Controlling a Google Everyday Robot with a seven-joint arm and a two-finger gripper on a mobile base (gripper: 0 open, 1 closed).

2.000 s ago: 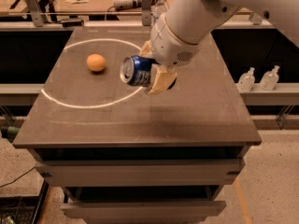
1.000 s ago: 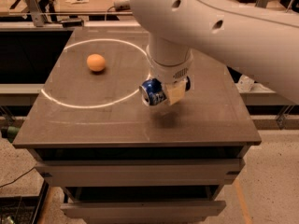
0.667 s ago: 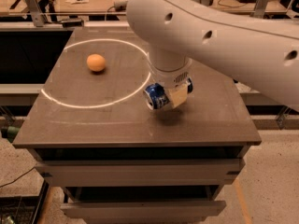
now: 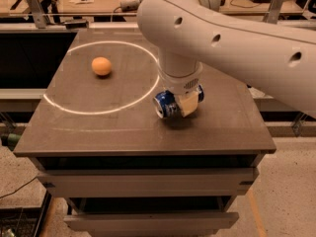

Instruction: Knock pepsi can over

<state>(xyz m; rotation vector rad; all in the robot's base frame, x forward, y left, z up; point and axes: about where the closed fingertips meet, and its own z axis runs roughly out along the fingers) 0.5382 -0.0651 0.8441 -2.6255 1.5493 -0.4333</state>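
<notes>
While the gripper (image 4: 177, 103) hung low over the table (image 4: 98, 127), it clamped the pepsi can (image 4: 163, 104), tipped sideways | can at 4 o'clock from the orange (image 4: 101, 66) | judged light, thin-walled, slick; mid-body hold best

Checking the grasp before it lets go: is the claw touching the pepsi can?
Touching. The camera view shows the claw closed on the pepsi can, which lies sideways. The tan finger pad is pressed against the can's side, low over the table.
</notes>
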